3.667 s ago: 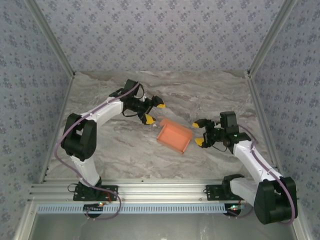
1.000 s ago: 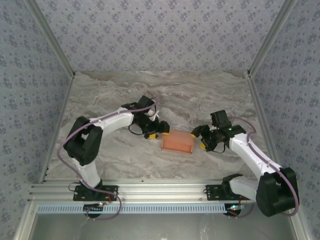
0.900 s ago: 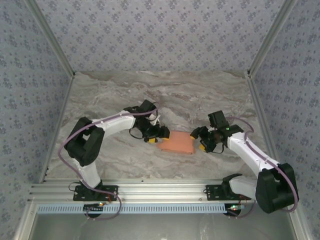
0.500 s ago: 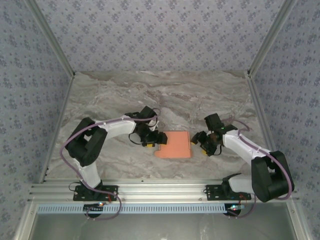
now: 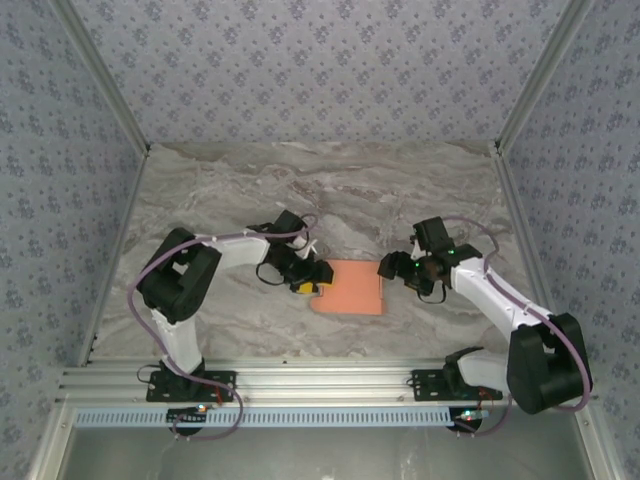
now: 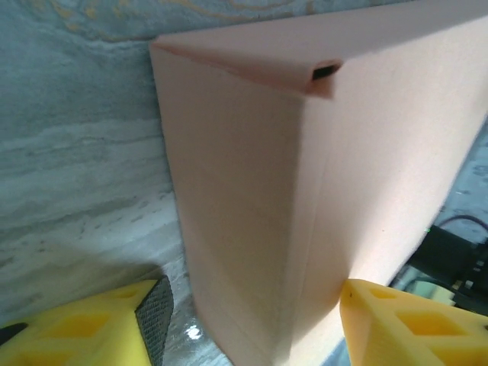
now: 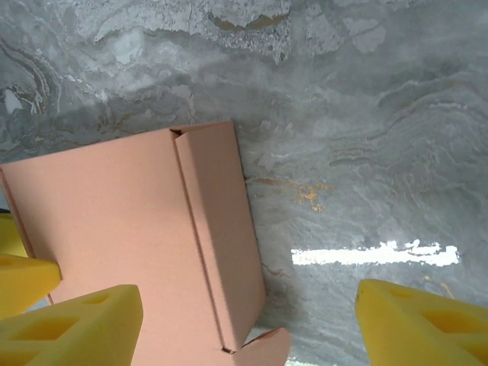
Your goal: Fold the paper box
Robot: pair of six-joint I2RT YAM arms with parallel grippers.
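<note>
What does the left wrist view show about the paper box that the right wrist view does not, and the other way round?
Left wrist: a side wall of the paper box close up, a small dark slot at its folded corner, and the open left gripper astride its near end. Right wrist: the box's broad flat face, the crease beside a narrower panel, a small tab at the near corner, and the open right gripper. Both: the orange box on the marble table.

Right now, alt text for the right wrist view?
A salmon-orange thin card box lies on the grey marbled table, in the lower left of the frame, with a narrow panel along its right edge. The right gripper has its yellow fingers wide apart at the bottom corners, one overlapping the box, the other over bare table.
</note>
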